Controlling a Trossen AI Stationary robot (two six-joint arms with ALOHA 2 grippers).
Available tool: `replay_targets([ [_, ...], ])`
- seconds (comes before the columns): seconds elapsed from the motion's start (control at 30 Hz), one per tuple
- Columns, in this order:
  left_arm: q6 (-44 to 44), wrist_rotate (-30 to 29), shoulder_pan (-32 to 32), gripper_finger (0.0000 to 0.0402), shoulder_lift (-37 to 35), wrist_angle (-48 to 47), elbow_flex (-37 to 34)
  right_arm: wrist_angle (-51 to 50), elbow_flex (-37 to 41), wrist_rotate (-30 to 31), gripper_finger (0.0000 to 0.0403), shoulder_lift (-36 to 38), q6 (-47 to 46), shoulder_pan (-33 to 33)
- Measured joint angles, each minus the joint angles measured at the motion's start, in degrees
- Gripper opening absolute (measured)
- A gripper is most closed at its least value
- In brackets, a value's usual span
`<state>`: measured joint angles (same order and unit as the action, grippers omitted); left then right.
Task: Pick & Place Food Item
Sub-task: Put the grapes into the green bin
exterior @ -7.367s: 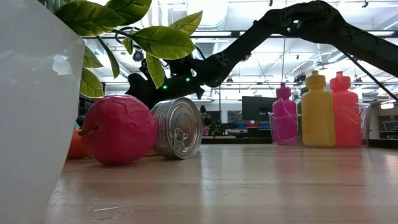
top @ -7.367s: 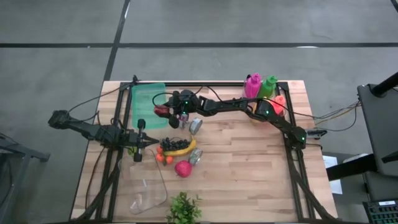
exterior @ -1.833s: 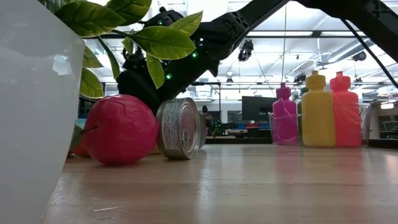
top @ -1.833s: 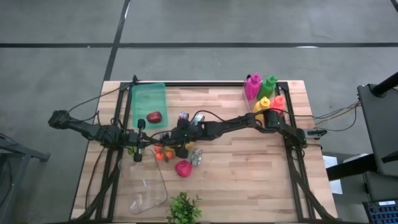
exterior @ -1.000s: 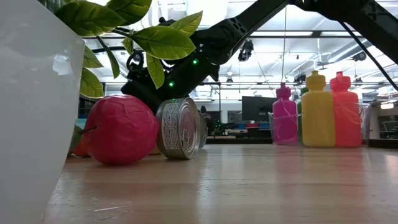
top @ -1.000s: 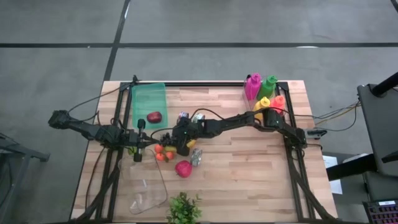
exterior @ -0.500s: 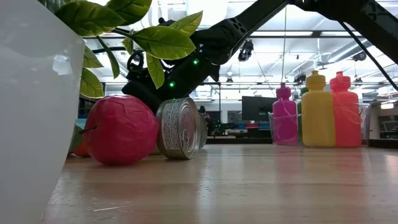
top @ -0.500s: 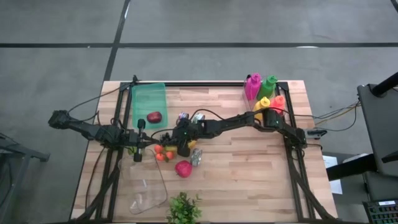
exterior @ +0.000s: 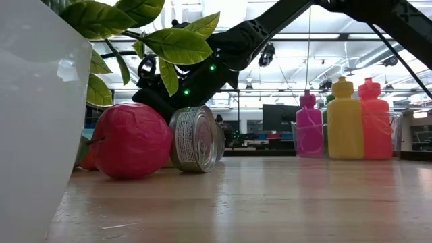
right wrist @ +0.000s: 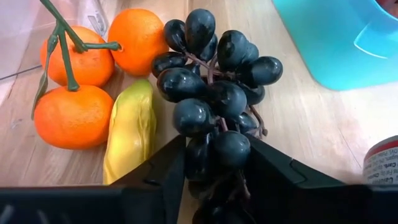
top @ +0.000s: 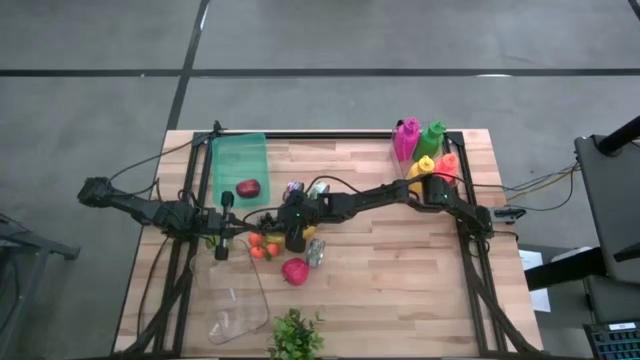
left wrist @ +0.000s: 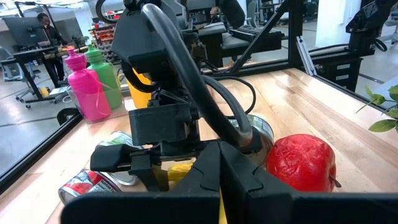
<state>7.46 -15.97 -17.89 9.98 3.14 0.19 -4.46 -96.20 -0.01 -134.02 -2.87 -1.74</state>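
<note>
A bunch of dark grapes [right wrist: 211, 87] lies on the wooden table beside a yellow banana [right wrist: 130, 134] and three oranges [right wrist: 71, 115]. My right gripper [right wrist: 217, 171] reaches slantwise down into this fruit cluster [top: 283, 232] at the table's middle left and is shut on the bunch. A red apple [top: 248, 188] lies in the green tray [top: 240, 160] at the far left. My left gripper [top: 225, 238] waits shut at the left edge, touching nothing. My right gripper pinches the bunch's nearer end [right wrist: 214, 152] between its two fingers [right wrist: 163, 171], one on each side of the cluster. It comes slanting down from the table's right side. The bunch lies on the table, its far part spreading out beyond the fingertips.
A red round fruit [top: 294, 271] and a tin can [top: 316, 252] lie just near of the gripper. Two more cans [top: 306, 188] sit behind it. Coloured bottles [top: 425, 150] stand at the far right. A potted plant [top: 295, 335] and a clear container [top: 235, 312] are at the near edge.
</note>
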Motion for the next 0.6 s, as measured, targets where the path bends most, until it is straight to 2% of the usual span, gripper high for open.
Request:
replay_targets([
  [0.6,0.0,0.0,0.0,0.0000,0.0,0.0,0.0,0.3,-2.9,0.2,0.0137,0.7,2.9,0.4],
])
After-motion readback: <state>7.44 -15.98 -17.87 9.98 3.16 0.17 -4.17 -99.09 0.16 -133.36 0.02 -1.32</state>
